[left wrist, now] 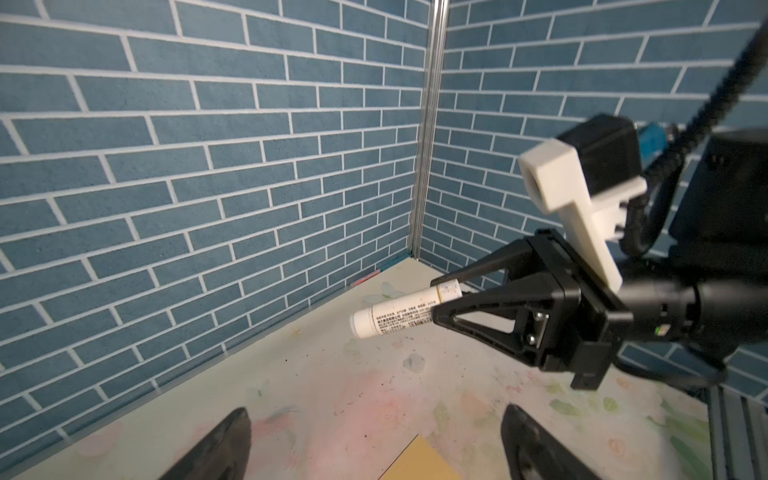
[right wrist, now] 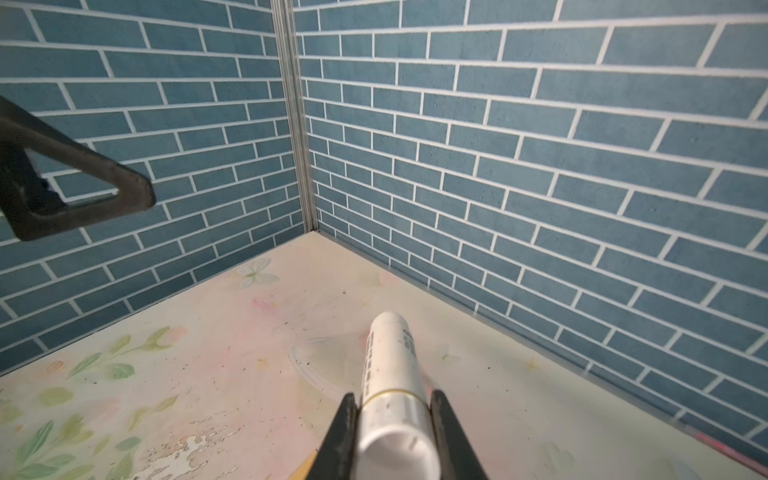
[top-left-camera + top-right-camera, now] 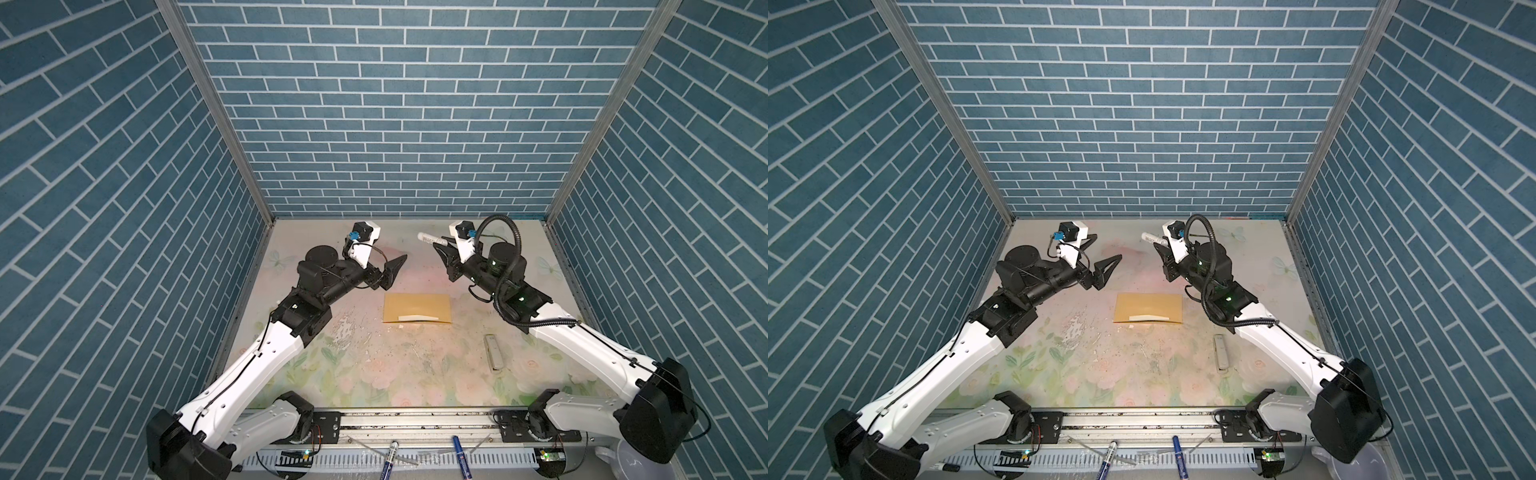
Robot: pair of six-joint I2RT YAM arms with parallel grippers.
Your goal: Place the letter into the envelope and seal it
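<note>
The envelope (image 3: pixel 417 307) lies flat, apart from both pairs of fingers (image 3: pixel 394 270) (aloft).

matt paper envelope (image 3: pixel 417 305), smooth plastic tube (image 2: pixel 392 365)

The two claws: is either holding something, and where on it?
The right gripper clamps a white tube at the end beyond its gold ring; the left gripper holds nothing.
</note>
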